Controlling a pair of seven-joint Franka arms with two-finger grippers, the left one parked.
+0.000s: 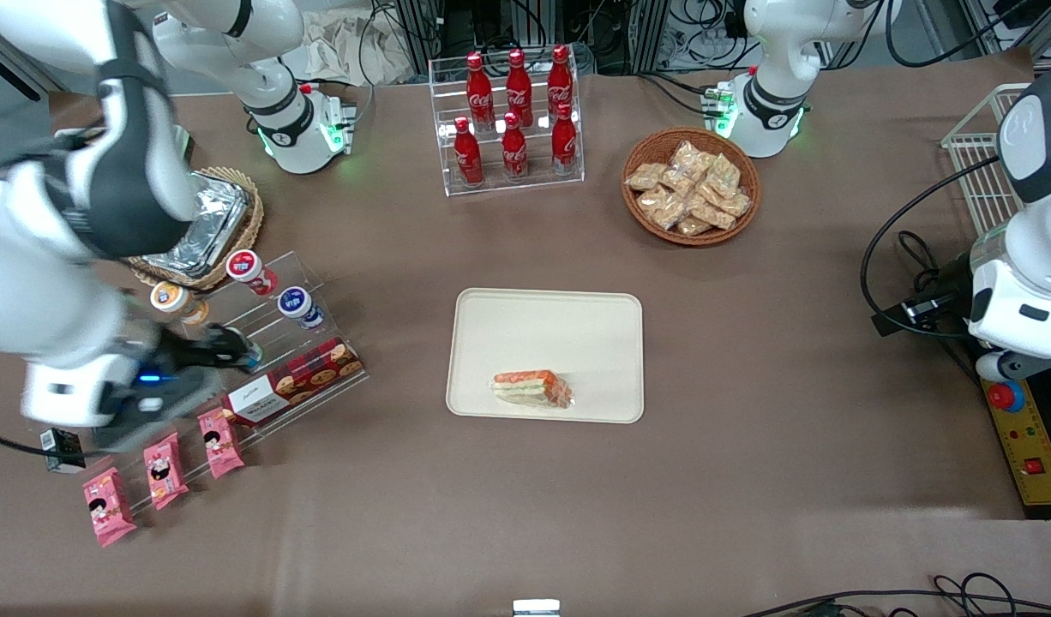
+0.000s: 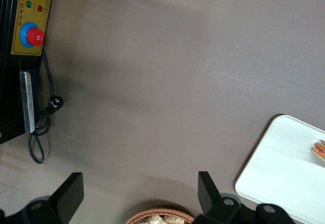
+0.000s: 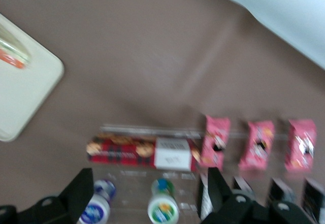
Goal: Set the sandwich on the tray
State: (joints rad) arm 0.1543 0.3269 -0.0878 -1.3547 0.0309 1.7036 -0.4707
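The sandwich [image 1: 532, 388], a clear-wrapped wedge with orange and light-green stripes, lies flat on the cream tray [image 1: 547, 326], close to the tray's edge nearest the front camera. My gripper [image 1: 234, 344] hovers well away from it, toward the working arm's end of the table, above a clear display rack. It is open with nothing between its fingers. In the right wrist view the gripper [image 3: 149, 191] spans two small cups, and the tray [image 3: 25, 97] with the sandwich [image 3: 11, 51] shows at the frame's border. The left wrist view catches a corner of the tray [image 2: 284, 168].
The clear rack [image 1: 320, 343] under my gripper holds yogurt cups [image 1: 296, 306], a red cookie box [image 1: 294, 381] and pink snack packets [image 1: 161, 467]. Foil trays [image 1: 201, 224] sit in a basket nearby. Cola bottles [image 1: 513, 116] and a wicker basket of snacks [image 1: 690, 187] stand farther from the front camera.
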